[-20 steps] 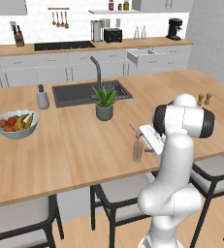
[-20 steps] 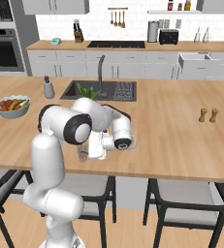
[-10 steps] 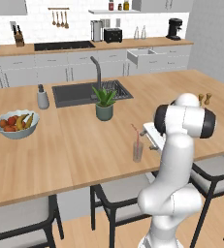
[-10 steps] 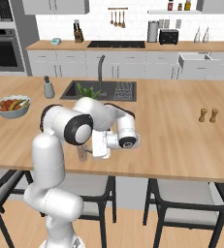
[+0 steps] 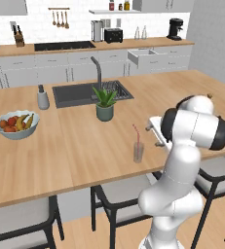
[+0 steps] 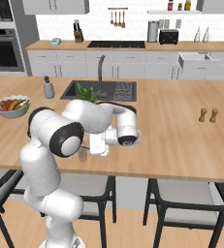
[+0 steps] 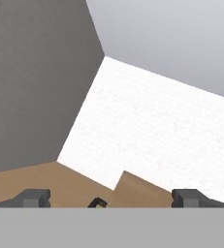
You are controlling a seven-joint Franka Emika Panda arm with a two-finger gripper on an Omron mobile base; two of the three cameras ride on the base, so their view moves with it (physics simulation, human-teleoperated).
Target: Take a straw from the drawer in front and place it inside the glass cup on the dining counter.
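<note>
Since a sec ago the hand has pulled back toward the arm's body, away from the glass cup [image 5: 139,152], which stays put w/ the straw [image 5: 136,132] in it.

Left base view: you've got the cup, a small translucent straight-sided tumbler, near the front edge of the dining counter [image 5: 75,146], a wide light-wood top. Thin red straw stands in it, leaning a bit, bent end up. Gripper [image 5: 154,130] sits just right of the cup, not touching; white hand, fingers hard to make out here. Plant pot [image 5: 104,111] is further back by the dark inset sink [image 5: 80,94]; fruit bowl [image 5: 16,126] is near the left edge. Bare wood all round the cup, plenty of room. Drawer [image 5: 142,56] stands open at the back wall cabinets.

Right base view: cup [image 6: 83,154] is mostly in view beside the arm, near the front edge. Salt & pepper pair [image 6: 208,115] is well apart toward the right edge.

Hand view: you see two dark fingertips [image 7: 33,198] wide apart, nothing between them; wood surface below, white and grey walls beyond.
</note>
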